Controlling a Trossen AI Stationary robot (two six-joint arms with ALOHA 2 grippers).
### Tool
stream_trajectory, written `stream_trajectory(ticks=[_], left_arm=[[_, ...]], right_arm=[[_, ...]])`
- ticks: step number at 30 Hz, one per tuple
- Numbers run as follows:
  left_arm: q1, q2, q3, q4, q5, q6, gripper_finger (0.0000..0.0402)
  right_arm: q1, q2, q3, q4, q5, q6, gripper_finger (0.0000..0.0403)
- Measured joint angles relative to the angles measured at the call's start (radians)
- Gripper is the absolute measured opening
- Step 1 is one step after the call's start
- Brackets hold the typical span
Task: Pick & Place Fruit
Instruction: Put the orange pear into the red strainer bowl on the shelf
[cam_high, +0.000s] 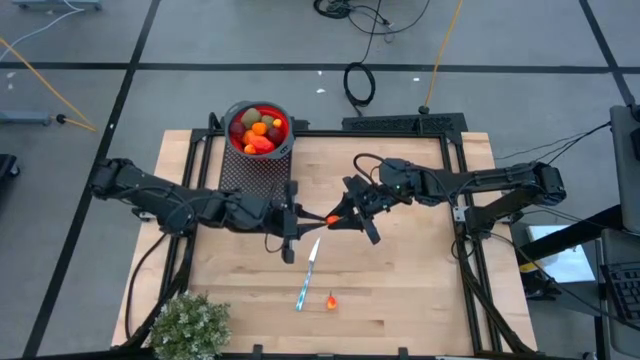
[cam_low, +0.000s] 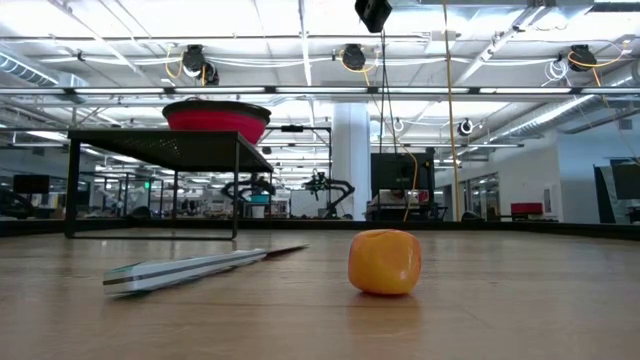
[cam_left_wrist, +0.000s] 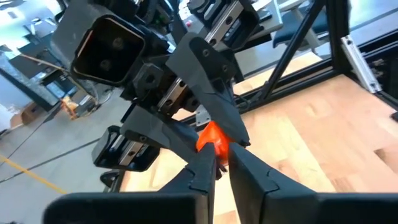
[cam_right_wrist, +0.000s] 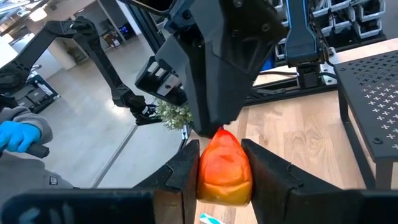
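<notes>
An orange-red fruit piece (cam_high: 331, 219) hangs above the table's middle between my two grippers. My right gripper (cam_right_wrist: 222, 163) comes from the table's right and is shut on it. My left gripper (cam_left_wrist: 219, 163) comes from the left, its fingertips closed on the piece's other end. A red bowl (cam_high: 284, 122) filled with several toy fruits stands on a black mesh stand (cam_high: 255, 172) at the far edge. Another small orange fruit piece (cam_low: 385, 262) rests on the wood near the front. My left gripper pinches the pointed end (cam_left_wrist: 214, 149) of the fruit piece between its two fingertips, coming roughly level from the table's left. The piece is clear of the table. My right gripper pinches the piece's two sides (cam_right_wrist: 225, 177) between its fingers, coming roughly level from the table's right. The pointed end sticks out past its fingertips.
A knife (cam_high: 308, 275) lies on the wood in front of the grippers, beside the loose orange piece (cam_high: 331, 300). A bushy grey-green plant (cam_high: 190, 325) stands at the near left corner. A black frame rims the table. A person's blue-gloved hand (cam_right_wrist: 18, 137) shows beyond the table.
</notes>
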Motion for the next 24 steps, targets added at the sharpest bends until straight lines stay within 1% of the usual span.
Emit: stream_trajectory(ticks=[2,6,10,21,24], left_arm=[[0.006,0.000,0.000,0.000,0.026,0.000,0.0031],[0.018,-0.001,0.000,-0.002,0.041,-0.007,0.0005],[0.026,-0.002,0.000,-0.017,0.044,-0.024,0.0008],[0.027,-0.002,0.000,-0.027,0.041,-0.023,0.0001],[0.027,-0.002,0.000,-0.028,0.040,-0.024,0.0001]], right_arm=[[0.000,0.000,0.000,0.000,0.000,-0.001,0.0102],[0.000,0.000,0.000,-0.001,0.001,-0.002,0.0102],[0.000,0.001,0.000,-0.004,0.005,-0.002,0.0102],[0.000,0.001,-0.001,-0.004,0.005,-0.002,0.0103],[0.000,0.001,-0.001,-0.003,0.005,-0.003,0.0108]])
